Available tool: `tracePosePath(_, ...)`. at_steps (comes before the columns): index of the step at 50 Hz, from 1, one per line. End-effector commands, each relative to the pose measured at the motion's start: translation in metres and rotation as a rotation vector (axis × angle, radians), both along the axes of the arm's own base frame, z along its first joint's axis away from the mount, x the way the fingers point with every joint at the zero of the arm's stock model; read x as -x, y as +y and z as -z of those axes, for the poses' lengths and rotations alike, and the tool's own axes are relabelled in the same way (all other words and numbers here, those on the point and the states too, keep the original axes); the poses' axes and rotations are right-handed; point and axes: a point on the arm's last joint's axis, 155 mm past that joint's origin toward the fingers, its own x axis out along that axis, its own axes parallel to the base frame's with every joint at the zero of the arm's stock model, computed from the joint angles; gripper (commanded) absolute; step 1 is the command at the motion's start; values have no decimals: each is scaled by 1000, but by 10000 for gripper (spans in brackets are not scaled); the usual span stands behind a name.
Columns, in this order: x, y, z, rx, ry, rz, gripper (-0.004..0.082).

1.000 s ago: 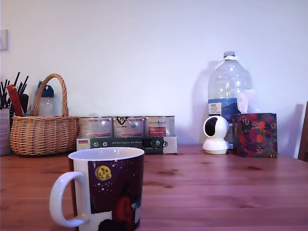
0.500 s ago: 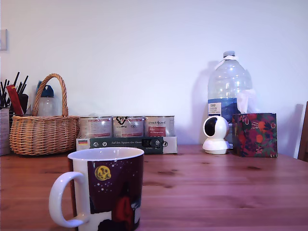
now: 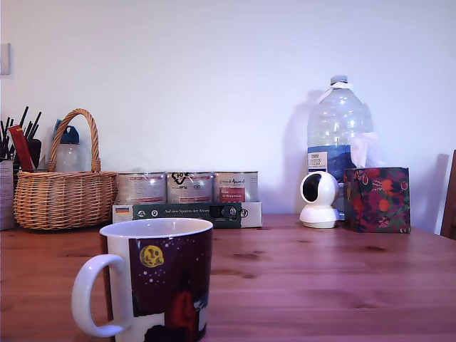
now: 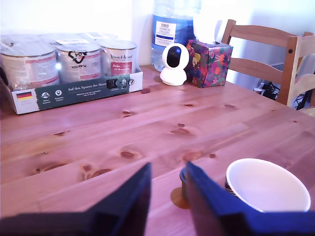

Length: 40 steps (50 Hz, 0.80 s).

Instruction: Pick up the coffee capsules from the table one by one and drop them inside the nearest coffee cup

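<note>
The wooden counter (image 4: 206, 123) shows a capsule. The hand (image 4: 166, 194) hangs narrowly parted, empty, the mug (image 4: 268, 189) just beside it; descending could clip its rim.

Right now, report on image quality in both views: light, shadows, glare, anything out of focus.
Exterior view: even, soft light; the water bottle casts a faint shadow on the wall; the coffee cup is close, cropped at the frame's bottom edge and slightly soft. Wrist view: bright and washed out along the wall behind the tins, with a glare spot on one tin; the gripper is a dark, blurred shape.
</note>
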Motion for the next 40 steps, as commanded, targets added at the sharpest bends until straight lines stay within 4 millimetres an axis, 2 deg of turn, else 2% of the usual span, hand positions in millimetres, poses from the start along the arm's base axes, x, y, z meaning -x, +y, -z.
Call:
tracePosePath(1, -1, 0, 12, -5, 14, 1, 327)
tracePosePath(6, -2, 0, 14, -5, 11, 1, 334)
tracePosePath(10, -2, -1, 20, -4, 26, 3, 377)
tracePosePath(19, -4, -4, 22, -11, 31, 17, 452)
tracePosePath(40, -6, -19, 34, -36, 70, 98, 452)
